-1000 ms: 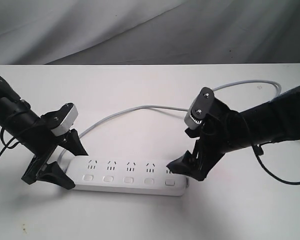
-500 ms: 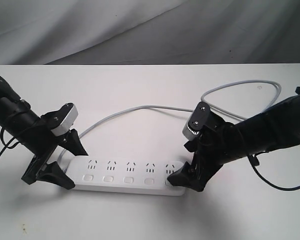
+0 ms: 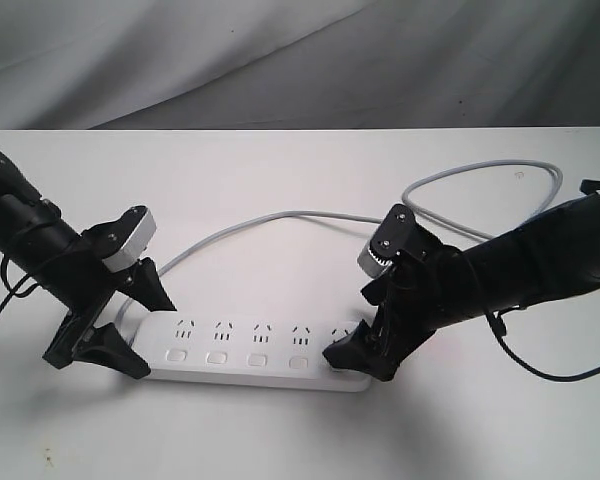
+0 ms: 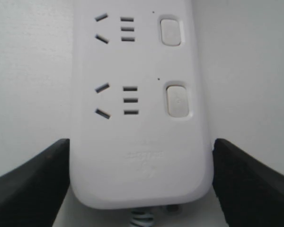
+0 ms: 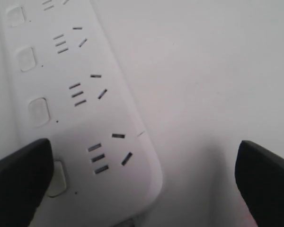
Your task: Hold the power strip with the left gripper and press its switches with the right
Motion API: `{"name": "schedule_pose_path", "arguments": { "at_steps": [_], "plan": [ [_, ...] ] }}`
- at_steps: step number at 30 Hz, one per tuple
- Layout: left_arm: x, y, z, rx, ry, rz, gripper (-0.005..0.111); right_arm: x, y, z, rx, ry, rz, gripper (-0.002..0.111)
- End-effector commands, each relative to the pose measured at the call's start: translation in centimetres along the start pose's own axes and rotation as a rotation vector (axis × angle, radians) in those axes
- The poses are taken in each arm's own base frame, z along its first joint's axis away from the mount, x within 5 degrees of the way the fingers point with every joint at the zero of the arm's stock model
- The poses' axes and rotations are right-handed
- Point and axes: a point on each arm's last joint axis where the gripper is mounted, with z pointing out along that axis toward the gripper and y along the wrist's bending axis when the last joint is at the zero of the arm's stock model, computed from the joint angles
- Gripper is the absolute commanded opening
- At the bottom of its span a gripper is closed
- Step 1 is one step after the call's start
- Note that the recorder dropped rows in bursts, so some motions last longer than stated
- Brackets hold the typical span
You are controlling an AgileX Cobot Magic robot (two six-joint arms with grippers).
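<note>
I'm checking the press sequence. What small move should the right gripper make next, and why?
Probably press down onto the end switch: one finger of the open right gripper overlaps its edge, and the left gripper clamps the strip at its other end, so it should stay put.

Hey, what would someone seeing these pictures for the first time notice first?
The long white power strip lies on the white table, its grey cord looping away behind. The left end effector clamps its cord end from both sides; the right end effector, spread open, rests one fingertip at the switch on the opposite end.
</note>
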Motion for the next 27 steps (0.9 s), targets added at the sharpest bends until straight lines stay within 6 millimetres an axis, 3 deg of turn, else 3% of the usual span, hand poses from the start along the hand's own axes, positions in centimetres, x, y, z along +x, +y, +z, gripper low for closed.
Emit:
{"name": "schedule_pose_path", "arguments": {
  "at_steps": [1, 20, 24, 27],
  "plan": [
    [-0.1, -0.1, -0.1, 0.005, -0.003, 0.006, 0.054, 1.0, -0.6, 0.4, 0.075, 0.082, -0.051, 0.095],
    [-0.1, -0.1, -0.1, 0.005, -0.003, 0.006, 0.054, 2.3, -0.5, 0.4, 0.088, 0.157, -0.020, 0.095],
    [-0.1, -0.1, -0.1, 0.005, -0.003, 0.006, 0.054, 0.5, -0.1, -0.4, 0.070, 0.044, -0.009, 0.095],
    [-0.1, -0.1, -0.1, 0.005, -0.003, 0.006, 0.054, -1.5, 0.3, -2.3, 0.107, -0.053, -0.026, 0.095]
  ]
}}
